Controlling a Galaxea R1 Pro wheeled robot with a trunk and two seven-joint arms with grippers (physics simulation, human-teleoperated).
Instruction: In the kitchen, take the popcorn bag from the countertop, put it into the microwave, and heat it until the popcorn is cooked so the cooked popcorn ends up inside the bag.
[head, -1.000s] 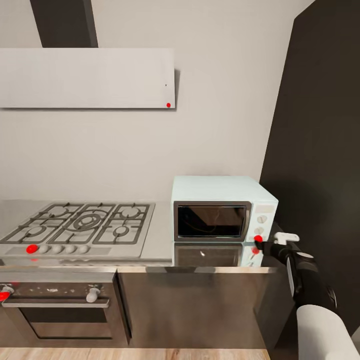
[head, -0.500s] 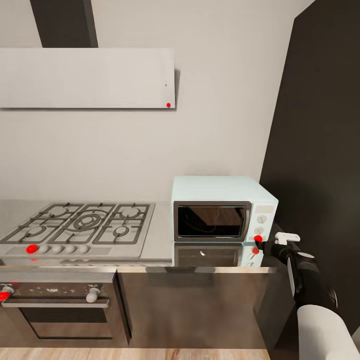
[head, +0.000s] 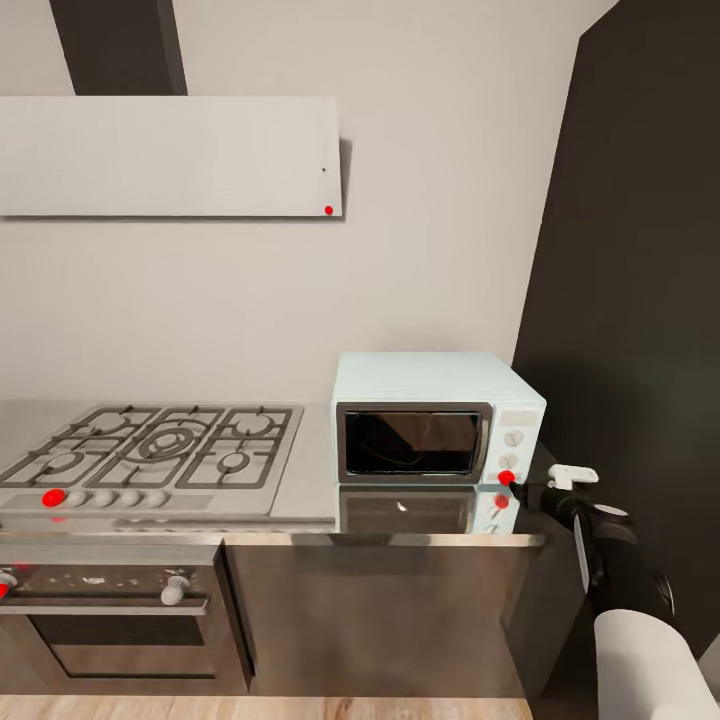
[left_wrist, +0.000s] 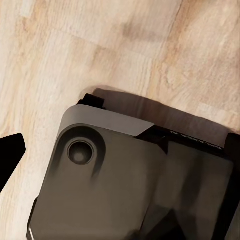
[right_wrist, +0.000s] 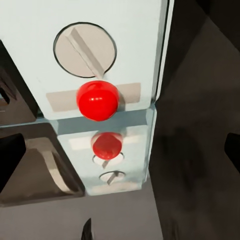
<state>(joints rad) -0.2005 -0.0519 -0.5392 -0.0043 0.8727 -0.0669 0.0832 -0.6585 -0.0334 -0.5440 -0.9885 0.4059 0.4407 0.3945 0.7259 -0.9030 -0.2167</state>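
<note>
While door shut, microwave contents unclear

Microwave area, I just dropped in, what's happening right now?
The right arm reaches toward the microwave, its tool just at the red button at the bottom of the control panel, below the white knobs. The right wrist view looks straight at that button. The door is shut; nothing can be made out behind the dark glass. The microwave sits on the countertop beside the gas hob. The left wrist view looks down at the wood floor.

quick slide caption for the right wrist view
Right claw poised at the mint microwave control panel, red button below a white knob.
</note>
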